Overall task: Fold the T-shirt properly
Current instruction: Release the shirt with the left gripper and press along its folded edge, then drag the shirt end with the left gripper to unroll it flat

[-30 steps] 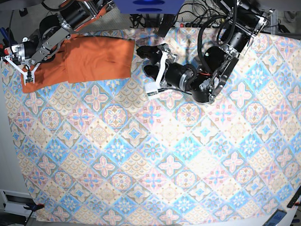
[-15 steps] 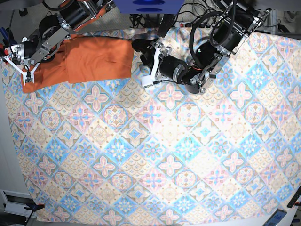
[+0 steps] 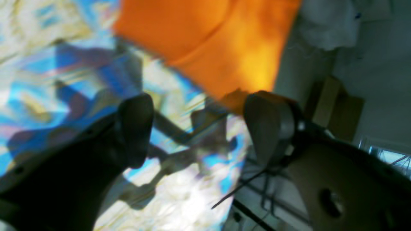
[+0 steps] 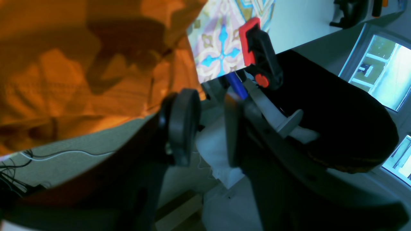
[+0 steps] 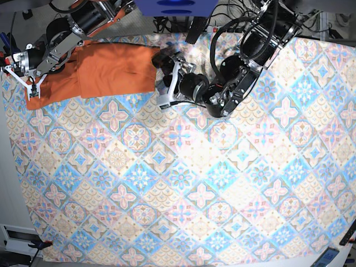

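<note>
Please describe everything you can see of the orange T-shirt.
The T-shirt is plain orange soft cloth, lying flat in overlapping layers at the far corner of the patterned tablecloth. The right gripper sits above its outer corner; it is not pinching the cloth. The open left gripper is beside its other edge.

Patterned tablecloth (image 5: 183,183) over the table, bright windows (image 4: 382,73), cables (image 5: 233,11) behind, pale floor.

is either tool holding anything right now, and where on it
The right tool is part open above the T-shirt's outer corner by the table edge, holding nothing. The left tool is open beside the shirt's other edge, holding nothing.
</note>
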You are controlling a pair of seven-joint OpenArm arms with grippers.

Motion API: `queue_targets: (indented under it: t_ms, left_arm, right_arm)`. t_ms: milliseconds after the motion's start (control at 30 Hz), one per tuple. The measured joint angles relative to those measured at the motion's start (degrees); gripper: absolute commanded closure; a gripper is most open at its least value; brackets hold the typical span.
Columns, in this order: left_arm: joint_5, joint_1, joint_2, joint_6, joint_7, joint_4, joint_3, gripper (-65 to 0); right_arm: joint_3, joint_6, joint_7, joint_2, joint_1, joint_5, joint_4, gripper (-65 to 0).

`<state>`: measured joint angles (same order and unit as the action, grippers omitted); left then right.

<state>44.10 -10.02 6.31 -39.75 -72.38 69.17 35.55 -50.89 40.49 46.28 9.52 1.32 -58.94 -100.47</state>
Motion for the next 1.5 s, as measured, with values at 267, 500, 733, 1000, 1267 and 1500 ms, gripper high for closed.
queue_targets:
  t_ms: [267,500,733,1000,1267,1500]
  left_arm:
    - [-1.0,-5.7,-3.7,-0.7,7.5,-8.6,9.7,-45.2]
    - [0.5,-8.4,-3.3,-0.6,9.9,-9.1,16.6,-44.8]
    - [2.4,-9.6,-6.1,-1.7,14.0,-17.0,16.7,-39.0]
    - [1.3,-10.4,-7.6,-1.0,15.7,-19.8,20.6,-11.6]
    - [1.1,-10.1,-7.4,-0.8,16.3,-19.8,20.0,-7.8]
    - [0.8,-9.6,-5.4,-1.2,14.9,-19.3,12.7,-7.6]
  right_arm:
    - [0.2,0.0,0.0,0.0,0.1,-0.1,0.0,-17.1]
    - [0.2,0.0,0.0,0.1,0.1,-0.2,0.0,-17.1]
    - [0.2,0.0,0.0,0.1,0.1,-0.2,0.0,-17.1]
    - [0.2,0.0,0.0,0.0,0.1,-0.2,0.0,-17.1]
    - [0.0,0.0,0.0,0.0,0.1,-0.2,0.0,-17.1]
    - [-0.1,0.0,0.0,0.0,0.2,-0.2,0.0,-17.1]
